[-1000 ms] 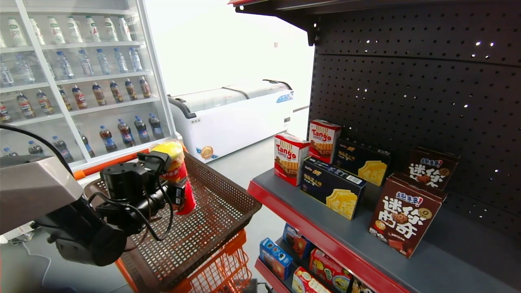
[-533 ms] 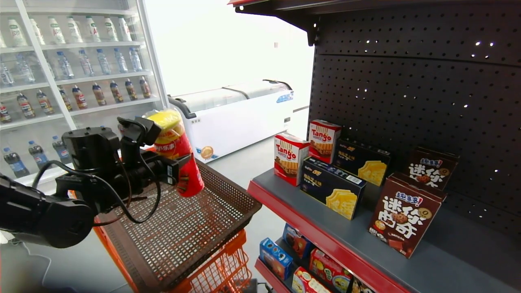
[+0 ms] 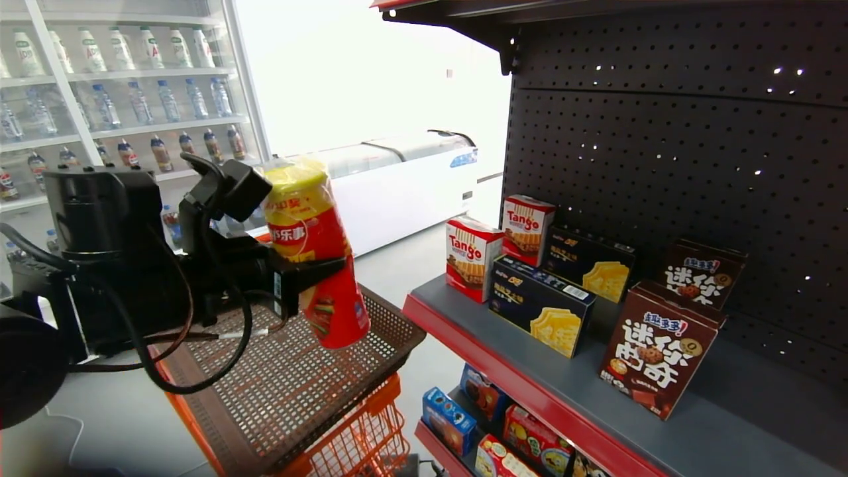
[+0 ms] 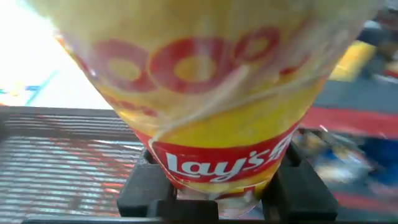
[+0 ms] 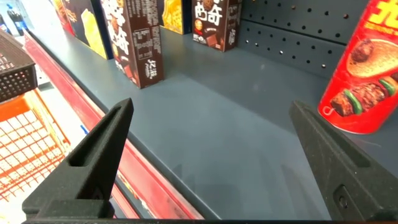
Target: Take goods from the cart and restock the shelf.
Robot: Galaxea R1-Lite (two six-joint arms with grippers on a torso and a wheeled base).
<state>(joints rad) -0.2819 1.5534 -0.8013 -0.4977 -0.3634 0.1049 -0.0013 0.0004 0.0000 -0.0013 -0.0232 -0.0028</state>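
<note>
Since a second ago the left gripper (image 3: 298, 232) has risen and come nearer to the grey metal shelf with red front edge (image 3: 729, 424), carrying the tall red and yellow chips can in clear film (image 3: 334, 308). Its fingers are clenched on the can's middle; the can tilts, well apart from the shelf. The right gripper (image 5: 211, 168) hangs over that shelf, fingers spread, empty. Film may let the can slip, I think, or its lower end may knock the red and white wafer boxes (image 3: 472, 257) on the shelf.
</note>
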